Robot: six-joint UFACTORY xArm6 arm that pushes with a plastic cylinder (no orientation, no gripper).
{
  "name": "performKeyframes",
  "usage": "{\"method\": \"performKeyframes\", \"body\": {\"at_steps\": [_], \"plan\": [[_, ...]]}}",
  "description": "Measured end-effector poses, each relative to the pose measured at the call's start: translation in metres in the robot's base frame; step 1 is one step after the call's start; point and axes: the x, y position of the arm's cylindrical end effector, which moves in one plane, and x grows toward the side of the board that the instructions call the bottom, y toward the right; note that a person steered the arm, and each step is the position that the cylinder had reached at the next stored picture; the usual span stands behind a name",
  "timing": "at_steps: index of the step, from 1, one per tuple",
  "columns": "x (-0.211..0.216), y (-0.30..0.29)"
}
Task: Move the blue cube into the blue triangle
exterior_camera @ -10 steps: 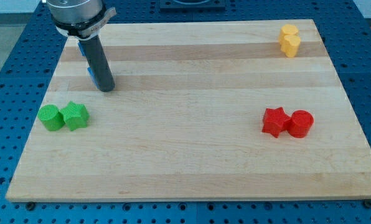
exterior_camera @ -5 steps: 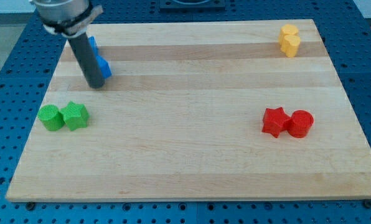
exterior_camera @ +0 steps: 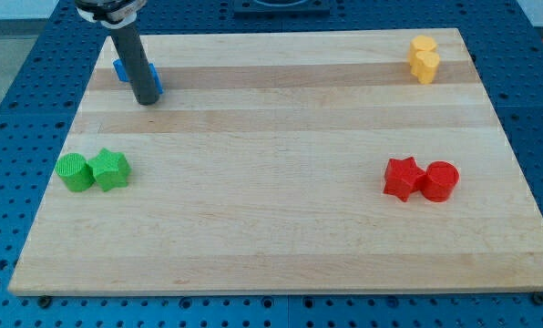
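my tip (exterior_camera: 148, 100) sits at the far left of the surface (exterior_camera: 281, 228), pressed among two blue blocks: one (exterior_camera: 120, 69) peeks out left of the rod, one (exterior_camera: 155, 84) right; which is the cube, i cannot tell. no fingers here, only the rod. an off-centre push could wedge them apart or slide one off the far edge.

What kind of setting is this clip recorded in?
Most likely a robotics lab bench. A light wooden board lies on a blue perforated metal table, with small coloured plastic blocks such as a red star and a green cylinder. My tip sits by the blue blocks.
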Motion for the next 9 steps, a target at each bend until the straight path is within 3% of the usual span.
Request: {"method": "performKeyframes", "body": {"at_steps": [7,8,9], "plan": [[0.002,0.050],[0.004,0.049],[0.041,-0.011]]}}
